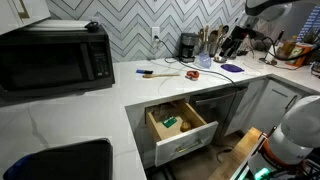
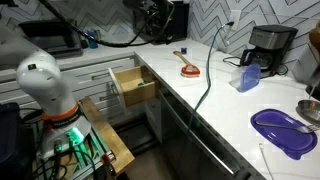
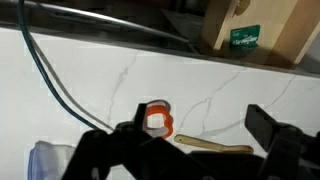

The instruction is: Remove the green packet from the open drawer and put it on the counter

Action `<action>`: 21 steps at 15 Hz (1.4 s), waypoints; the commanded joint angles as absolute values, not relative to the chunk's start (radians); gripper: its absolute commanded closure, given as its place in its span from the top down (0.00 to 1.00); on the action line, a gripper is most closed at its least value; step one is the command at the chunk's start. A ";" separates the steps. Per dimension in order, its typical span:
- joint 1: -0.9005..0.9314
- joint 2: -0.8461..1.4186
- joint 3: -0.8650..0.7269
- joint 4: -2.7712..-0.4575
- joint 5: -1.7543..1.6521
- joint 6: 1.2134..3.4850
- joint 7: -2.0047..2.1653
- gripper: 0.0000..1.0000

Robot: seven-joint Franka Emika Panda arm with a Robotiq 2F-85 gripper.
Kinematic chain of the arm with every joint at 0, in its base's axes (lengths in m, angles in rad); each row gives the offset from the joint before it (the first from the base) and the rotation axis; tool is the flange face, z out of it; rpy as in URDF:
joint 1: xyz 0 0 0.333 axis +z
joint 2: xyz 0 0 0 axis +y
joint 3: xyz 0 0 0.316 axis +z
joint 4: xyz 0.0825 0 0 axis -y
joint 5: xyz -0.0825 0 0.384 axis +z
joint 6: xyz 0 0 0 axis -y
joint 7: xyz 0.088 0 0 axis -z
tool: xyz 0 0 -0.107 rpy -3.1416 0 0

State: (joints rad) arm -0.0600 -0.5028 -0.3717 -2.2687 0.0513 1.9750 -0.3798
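Green packet (image 3: pixel 243 38): lies flat inside the open drawer (image 1: pixel 181 125), at about 1 o'clock from your gripper (image 3: pixel 190 128) in the wrist view and well apart from it. Your gripper hangs over the counter (image 3: pixel 100 80), jaws spread and empty. A red tool (image 3: pixel 156 121) lies at its 12 o'clock.

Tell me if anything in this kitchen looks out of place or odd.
A black cable trails across the counter and hangs over its edge, where it could snag. The drawer stands open with the green packet inside.
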 commanded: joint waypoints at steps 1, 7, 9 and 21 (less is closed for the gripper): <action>-0.089 -0.496 -0.349 -2.266 0.066 1.972 -0.392 1.00; -0.089 -0.496 -0.349 -2.266 0.066 1.972 -0.392 1.00; -0.089 -0.496 -0.349 -2.266 0.066 1.972 -0.392 1.00; -0.088 -0.483 -0.084 -2.393 0.085 2.016 0.129 1.00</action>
State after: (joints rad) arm -0.0712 -0.4673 -0.1670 -2.3351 0.0636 1.9788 -0.0395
